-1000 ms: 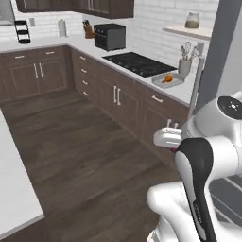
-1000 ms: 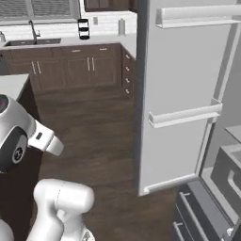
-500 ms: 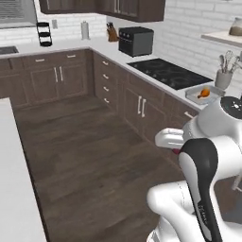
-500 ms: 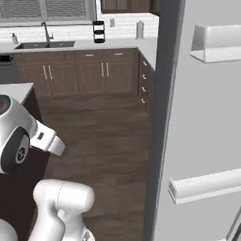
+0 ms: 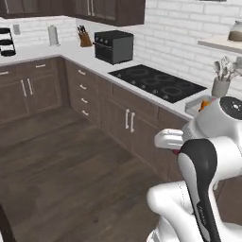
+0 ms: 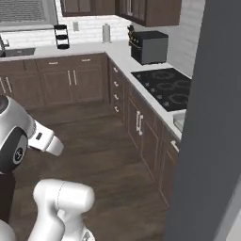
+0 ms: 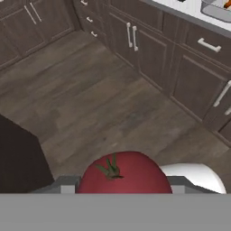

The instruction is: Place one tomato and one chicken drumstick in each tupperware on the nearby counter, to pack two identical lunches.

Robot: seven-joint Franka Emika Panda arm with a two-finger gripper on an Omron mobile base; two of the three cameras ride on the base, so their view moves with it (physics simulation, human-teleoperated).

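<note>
Tool is gripping a round red tomato with a green stem [image 7: 122,173], carrying it above the dark wooden floor [image 7: 103,103], near the long pale grey-white table [image 5: 142,71] over dark brown cabinets.

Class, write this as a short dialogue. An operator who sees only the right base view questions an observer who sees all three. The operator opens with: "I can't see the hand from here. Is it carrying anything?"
Observer: Yes. In the hand view a red tomato with a green stalk sits in the gripper.
Operator: What stands on the counter past the stove? A tall grey panel blocks that end for me.
Observer: In the left base view a jar of utensils stands on the counter, just beyond the stove.
Operator: Any food there?
Observer: Something orange lies in a pale tray next to the stove, but it is too small to name.
</note>
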